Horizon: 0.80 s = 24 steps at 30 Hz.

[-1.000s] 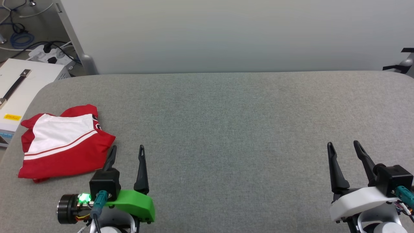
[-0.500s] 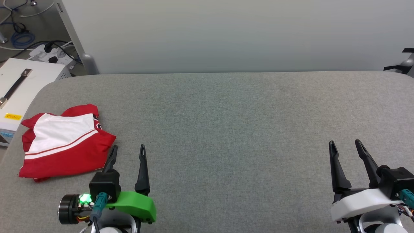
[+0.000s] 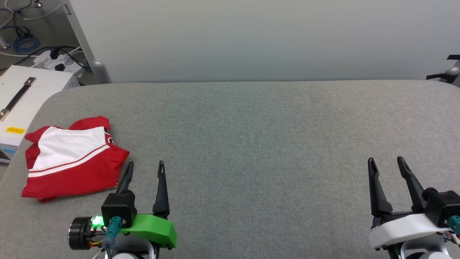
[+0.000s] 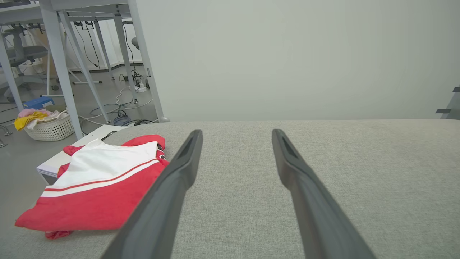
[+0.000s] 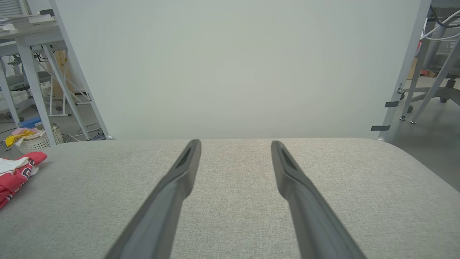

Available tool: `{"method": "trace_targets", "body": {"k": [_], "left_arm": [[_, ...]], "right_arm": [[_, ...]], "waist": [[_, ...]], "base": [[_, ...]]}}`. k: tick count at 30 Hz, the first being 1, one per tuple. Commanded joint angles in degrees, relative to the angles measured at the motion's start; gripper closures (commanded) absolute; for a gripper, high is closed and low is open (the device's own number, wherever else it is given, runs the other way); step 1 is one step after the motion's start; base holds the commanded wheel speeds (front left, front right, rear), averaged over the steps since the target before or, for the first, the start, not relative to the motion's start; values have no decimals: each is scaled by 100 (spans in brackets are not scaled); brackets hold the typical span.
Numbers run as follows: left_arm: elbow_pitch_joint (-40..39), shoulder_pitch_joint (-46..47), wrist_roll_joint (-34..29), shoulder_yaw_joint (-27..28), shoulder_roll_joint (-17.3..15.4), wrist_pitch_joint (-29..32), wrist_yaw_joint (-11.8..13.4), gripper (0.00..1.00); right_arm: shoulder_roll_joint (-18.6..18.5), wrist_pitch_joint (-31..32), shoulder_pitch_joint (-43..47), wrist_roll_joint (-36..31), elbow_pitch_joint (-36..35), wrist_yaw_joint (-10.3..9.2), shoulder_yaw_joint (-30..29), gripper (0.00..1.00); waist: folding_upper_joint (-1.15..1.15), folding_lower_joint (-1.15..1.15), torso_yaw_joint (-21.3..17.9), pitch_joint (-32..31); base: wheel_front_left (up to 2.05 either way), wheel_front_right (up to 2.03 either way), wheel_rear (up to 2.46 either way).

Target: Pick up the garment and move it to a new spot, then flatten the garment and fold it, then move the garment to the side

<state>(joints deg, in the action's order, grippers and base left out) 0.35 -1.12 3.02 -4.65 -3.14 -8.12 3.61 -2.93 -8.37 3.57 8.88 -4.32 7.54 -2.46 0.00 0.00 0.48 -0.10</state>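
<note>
Since nothing's budged, I reckon we're done: shirt (image 3: 72, 172) folded at the table (image 3: 251, 144) edge (left gripper (image 3: 146, 163), right gripper (image 3: 385, 160): fingers spread, empty).

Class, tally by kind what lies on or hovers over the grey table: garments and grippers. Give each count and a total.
garment, red and white: 1
grippers, both open, left gripper and right gripper: 2
Total: 3

Grey padded table (image 3: 251, 118), pale wall (image 3: 251, 36)
</note>
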Motion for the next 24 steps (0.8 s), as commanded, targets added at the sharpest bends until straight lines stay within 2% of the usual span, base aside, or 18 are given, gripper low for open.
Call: {"method": "trace_targets", "body": {"k": [1,24], "left_arm": [[18,-38,47,-20,15,-78,41,0],[168,-49,112,-172,20,-349,176,0]], "right_arm": [[3,-63,95,55,-59,-3,-4,0],[4,-330,233,55,-160,-4,-1,0]], "waist": [[0,0,1,0],[0,0,36,11]], "base": [[0,0,0],[0,0,0]]}}
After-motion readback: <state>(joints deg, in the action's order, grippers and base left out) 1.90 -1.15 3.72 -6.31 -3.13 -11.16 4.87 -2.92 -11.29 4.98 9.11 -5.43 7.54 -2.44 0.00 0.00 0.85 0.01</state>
